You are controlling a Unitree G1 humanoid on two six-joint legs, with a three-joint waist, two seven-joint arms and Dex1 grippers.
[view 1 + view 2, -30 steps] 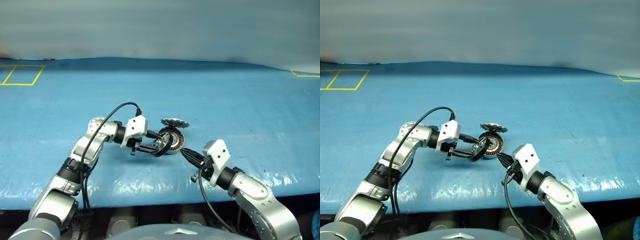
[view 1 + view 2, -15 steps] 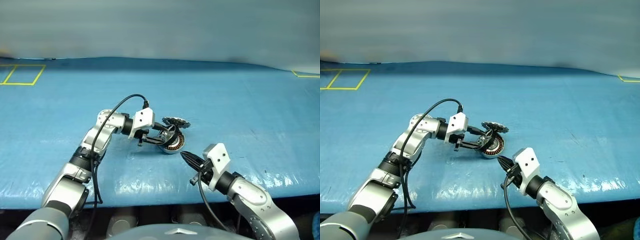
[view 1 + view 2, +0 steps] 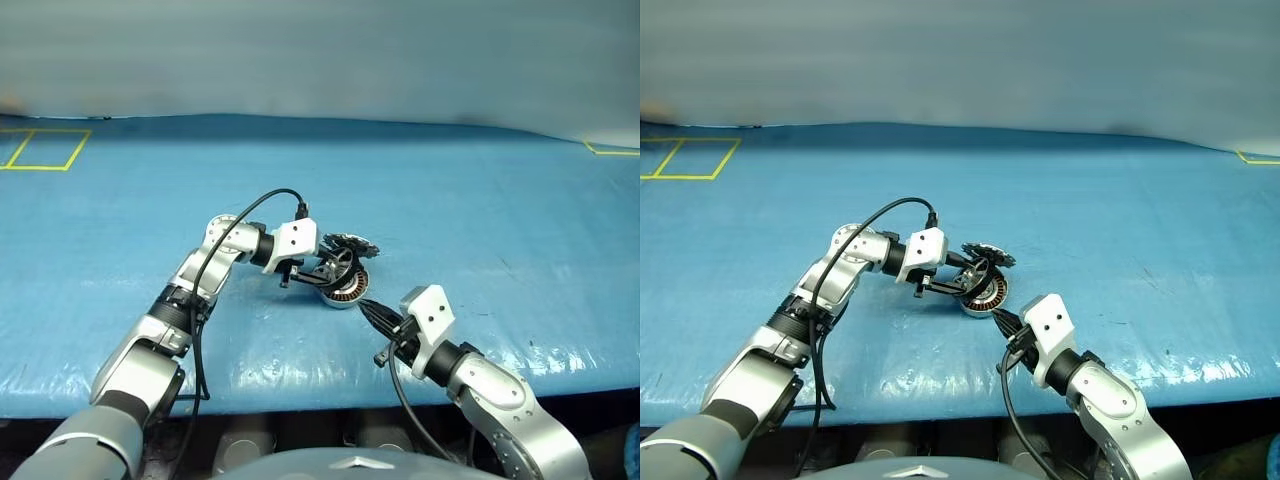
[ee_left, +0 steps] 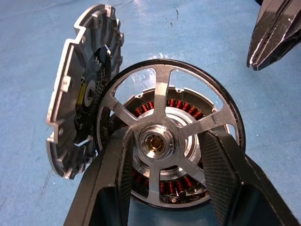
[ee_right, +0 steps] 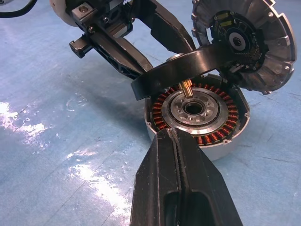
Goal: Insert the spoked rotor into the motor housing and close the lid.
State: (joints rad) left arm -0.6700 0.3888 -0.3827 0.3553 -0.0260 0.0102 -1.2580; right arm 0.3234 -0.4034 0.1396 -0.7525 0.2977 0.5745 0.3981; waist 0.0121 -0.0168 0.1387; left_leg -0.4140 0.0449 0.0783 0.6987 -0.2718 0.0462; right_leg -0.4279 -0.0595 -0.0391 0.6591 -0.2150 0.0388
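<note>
My left gripper (image 4: 164, 141) is shut on the spoked rotor (image 4: 162, 92), a dark ring with silver spokes and hub. It holds the rotor tilted just above the motor housing (image 5: 195, 110), whose copper windings show through the spokes. The housing (image 3: 347, 291) rests on the blue table at the middle. The lid (image 5: 249, 37), a ribbed silver disc, leans tilted against the housing's far side. My right gripper (image 5: 181, 155) is shut with nothing in it. Its tip (image 3: 372, 313) points at the housing's near edge from close by.
The blue sheet-covered table (image 3: 480, 220) stretches wide on all sides of the parts. Yellow tape marks lie at the far left (image 3: 45, 150) and far right (image 3: 610, 150). The table's front edge (image 3: 300, 400) runs just before my arms.
My left gripper has carried the rotor forward and to the right, from beside the housing to just above it. The right arm, housing and lid have stayed put.
</note>
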